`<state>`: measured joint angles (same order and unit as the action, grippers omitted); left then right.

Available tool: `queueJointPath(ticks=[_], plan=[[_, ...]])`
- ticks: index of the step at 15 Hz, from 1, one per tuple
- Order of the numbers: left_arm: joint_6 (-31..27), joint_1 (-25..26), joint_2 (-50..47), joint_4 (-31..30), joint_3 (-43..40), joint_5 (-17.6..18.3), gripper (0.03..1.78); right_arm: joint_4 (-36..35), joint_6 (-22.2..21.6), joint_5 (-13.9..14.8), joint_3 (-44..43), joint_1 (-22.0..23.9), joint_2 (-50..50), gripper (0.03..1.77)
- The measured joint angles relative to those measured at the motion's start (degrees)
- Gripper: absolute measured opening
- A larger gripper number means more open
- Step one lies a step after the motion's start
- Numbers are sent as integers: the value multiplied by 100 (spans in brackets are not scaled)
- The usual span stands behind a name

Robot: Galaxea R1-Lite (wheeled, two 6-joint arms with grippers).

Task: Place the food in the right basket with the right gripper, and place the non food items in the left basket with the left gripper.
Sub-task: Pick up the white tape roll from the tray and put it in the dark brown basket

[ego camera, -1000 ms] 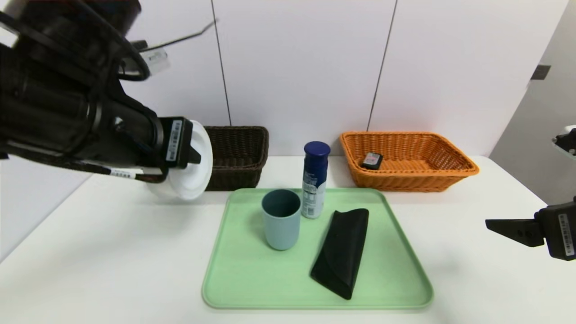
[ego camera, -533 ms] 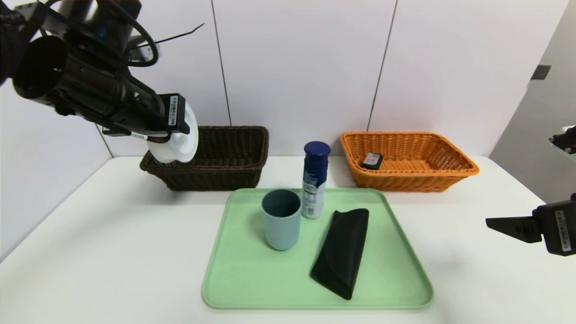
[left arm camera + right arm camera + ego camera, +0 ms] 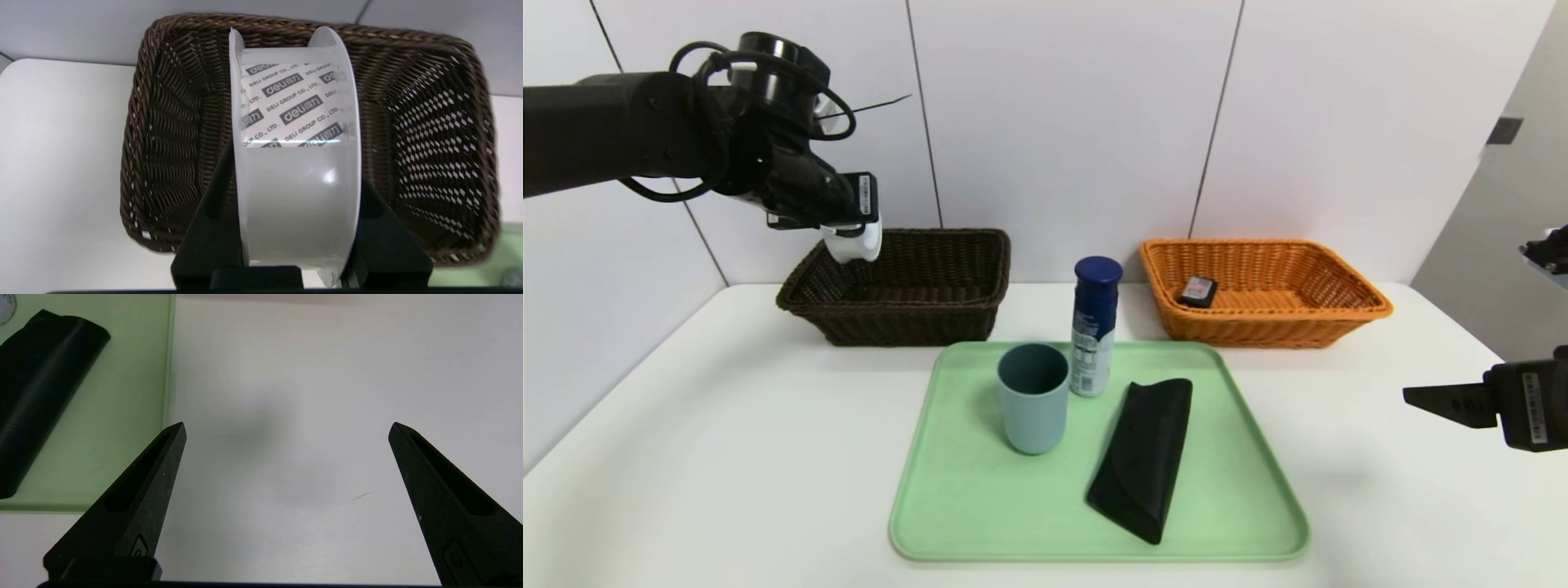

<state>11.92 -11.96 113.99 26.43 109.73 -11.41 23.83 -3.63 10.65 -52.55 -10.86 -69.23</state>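
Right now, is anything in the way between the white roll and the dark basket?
Nothing visible is: the left gripper holds the white roll over the dark basket.

Partly hidden or cut off over the white tabletop point(image 3: 735, 425)
In the head view, the black left gripper point(image 3: 849, 224) covers the upper part of the white plastic spool point(image 3: 856, 243); the black right gripper point(image 3: 287, 430) is cut off by the picture's right edge. The blue-grey cup point(image 3: 1033, 408) hides its own bottom inside, and the small dark box's point(image 3: 1199, 291) label is too small to read.
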Motion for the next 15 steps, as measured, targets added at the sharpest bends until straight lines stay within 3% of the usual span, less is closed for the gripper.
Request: queueJointPath(ticks=[6, 9, 15], plan=[[-217, 317, 830, -286, 238, 12, 58, -16, -154, 20, -23, 69, -26, 171], [-228, 428, 1037, -328, 256, 315, 58, -11, -162, 17, -11, 76, -30, 171], [-234, 552, 1191, -328, 254, 395, 58, -16, -168, 34, 18, 76, -20, 171]])
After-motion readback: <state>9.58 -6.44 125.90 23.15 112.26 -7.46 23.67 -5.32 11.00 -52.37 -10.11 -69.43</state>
